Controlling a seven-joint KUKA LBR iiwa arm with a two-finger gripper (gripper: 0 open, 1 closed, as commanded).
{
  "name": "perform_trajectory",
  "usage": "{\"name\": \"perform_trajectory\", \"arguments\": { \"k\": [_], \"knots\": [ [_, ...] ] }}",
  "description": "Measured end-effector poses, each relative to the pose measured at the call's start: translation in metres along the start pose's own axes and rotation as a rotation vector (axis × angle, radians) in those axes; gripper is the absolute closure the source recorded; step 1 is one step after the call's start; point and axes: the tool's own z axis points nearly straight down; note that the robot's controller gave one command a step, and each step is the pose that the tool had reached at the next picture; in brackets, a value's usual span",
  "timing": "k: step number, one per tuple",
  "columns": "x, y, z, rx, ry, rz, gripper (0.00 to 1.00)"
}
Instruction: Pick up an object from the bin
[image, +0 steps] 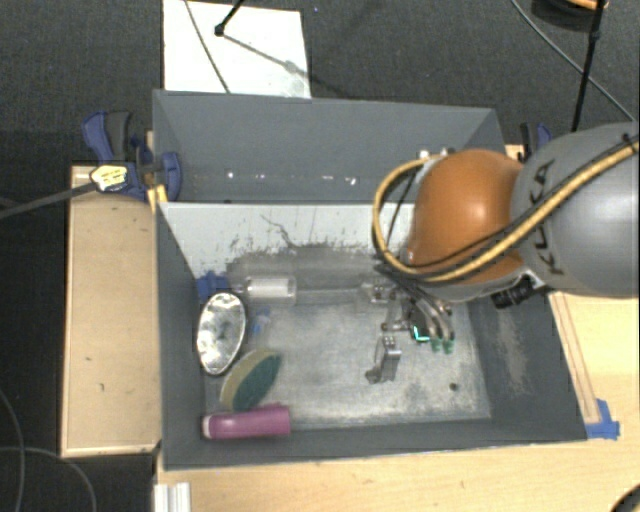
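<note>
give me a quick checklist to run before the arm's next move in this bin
1. Gripper over a thing: not ok, the gripper is over bare bin floor near the middle.
2. Things there to pick: ok, a purple cylinder, green oval pad, shiny silver oval and clear tube lie along the left side.
3. Way to them free: ok, only bare floor lies between.
4. Purple cylinder open from above: ok, nothing lies on it.
5. Pad and silver oval apart: cannot tell.
6. Gripper away from the bin's walls: ok.
</note>
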Motion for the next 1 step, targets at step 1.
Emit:
{"name": "perform_trajectory", "arguments": {
  "k": [1],
  "knots": [
    [0.0161, 0.0803, 0.0668, -0.001, -0.003, -0.290, 0.00]
  ]
}}
